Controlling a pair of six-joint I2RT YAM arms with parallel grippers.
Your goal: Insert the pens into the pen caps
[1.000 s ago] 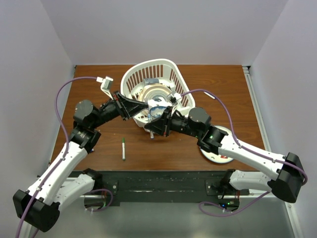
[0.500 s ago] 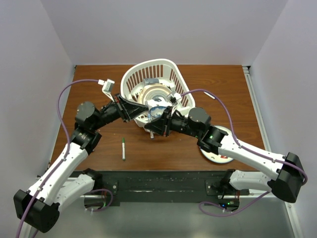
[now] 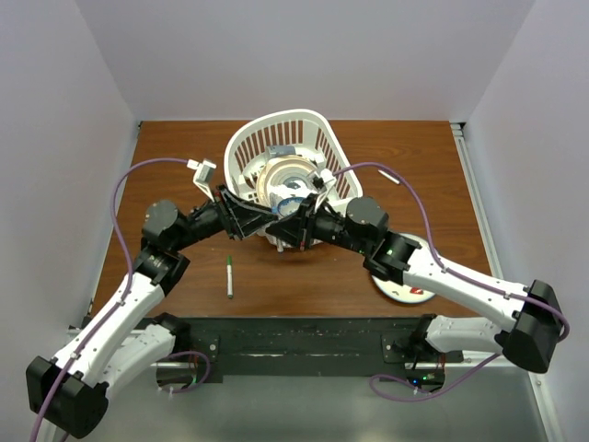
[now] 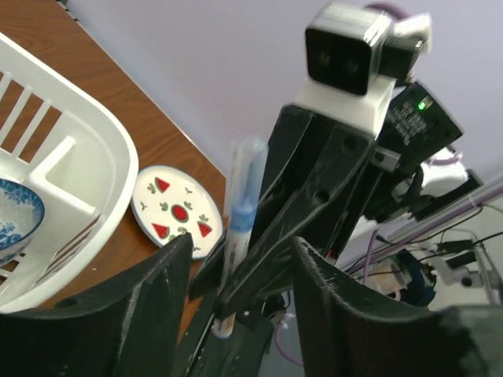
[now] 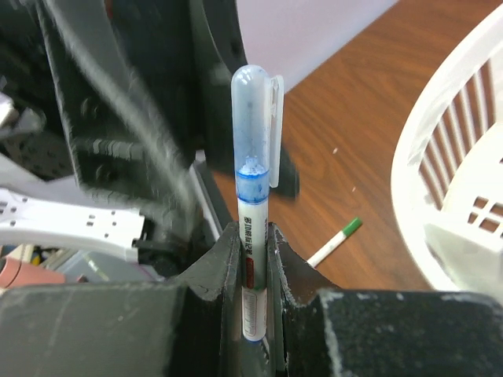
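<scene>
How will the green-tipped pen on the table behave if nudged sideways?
Probably rolls: the pen is a slim round barrel lying flat on the smooth table. Likely light and stiff, so it may skid or spin rather than bend. Any clip that would stop it is too small to see.

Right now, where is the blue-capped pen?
In the right wrist view, the blue-capped pen stands upright, clamped in the right gripper. Seen from the top camera, that is mid-table, just in front of the white basket, with the open left gripper facing it.
</scene>
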